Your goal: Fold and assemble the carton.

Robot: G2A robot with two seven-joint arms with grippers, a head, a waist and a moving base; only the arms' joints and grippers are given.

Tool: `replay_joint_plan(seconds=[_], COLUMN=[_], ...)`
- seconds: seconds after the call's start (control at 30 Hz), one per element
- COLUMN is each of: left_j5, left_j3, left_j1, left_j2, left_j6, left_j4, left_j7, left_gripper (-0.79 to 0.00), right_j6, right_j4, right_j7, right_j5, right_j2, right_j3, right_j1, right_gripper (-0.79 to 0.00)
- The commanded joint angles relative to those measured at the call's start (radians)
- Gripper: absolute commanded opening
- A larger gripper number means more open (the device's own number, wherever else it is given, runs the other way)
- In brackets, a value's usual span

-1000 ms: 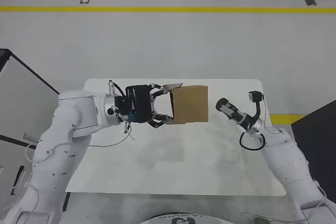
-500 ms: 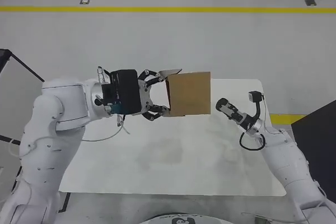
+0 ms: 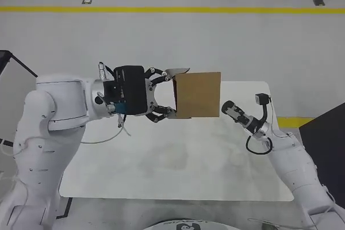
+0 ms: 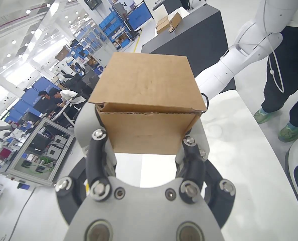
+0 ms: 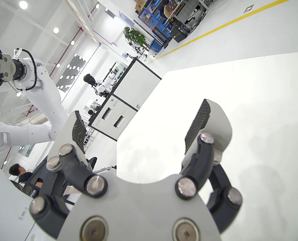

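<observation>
A brown cardboard carton [image 3: 198,95], folded into a closed box shape, hangs above the far part of the white table [image 3: 161,167]. My left gripper [image 3: 171,94] is shut on the carton's near end, one finger on each side. In the left wrist view the carton [image 4: 146,96] sits squarely between the white fingers [image 4: 81,126]. My right gripper [image 3: 227,108] stays just to the right of the carton, apart from it. It is open in the right wrist view [image 5: 141,124], with nothing between its ridged pads [image 5: 197,121].
The table's bare top spreads in front of both arms. A black-framed cabinet [image 3: 0,63] stands off the table's left side and a dark bench [image 3: 333,132] off its right. A yellow floor line [image 3: 172,9] runs behind.
The left arm has lifted the carton and carried it slightly to the right and toward the table's far edge. The right arm has kept still.
</observation>
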Motion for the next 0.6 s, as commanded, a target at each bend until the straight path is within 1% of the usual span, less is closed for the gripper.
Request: replay_joint_plan(seconds=[0.0, 0.1, 0.23, 0.57], left_j5=[0.008, -0.029, -0.108, -0.108], left_j3=[0.005, 0.024, 0.065, 0.065], left_j1=[-0.003, -0.024, -0.052, -0.052], left_j2=[0.001, 0.001, 0.004, 0.004], left_j6=[0.002, 0.004, 0.003, 0.003], left_j4=[-0.017, -0.014, -0.011, -0.011], left_j7=[-0.001, -0.002, -0.06, -0.06], left_gripper=[-0.785, -0.785, -0.785, -0.785], right_j6=[0.0, 0.0, 0.0, 0.0], right_j4=[0.0, 0.0, 0.0, 0.0], right_j7=[0.0, 0.0, 0.0, 0.0], right_j5=[0.0, 0.0, 0.0, 0.0], right_j2=[0.0, 0.0, 0.0, 0.0], right_j3=[0.0, 0.0, 0.0, 0.0], right_j1=[0.0, 0.0, 0.0, 0.0], right_gripper=[0.0, 0.0, 0.0, 0.0])
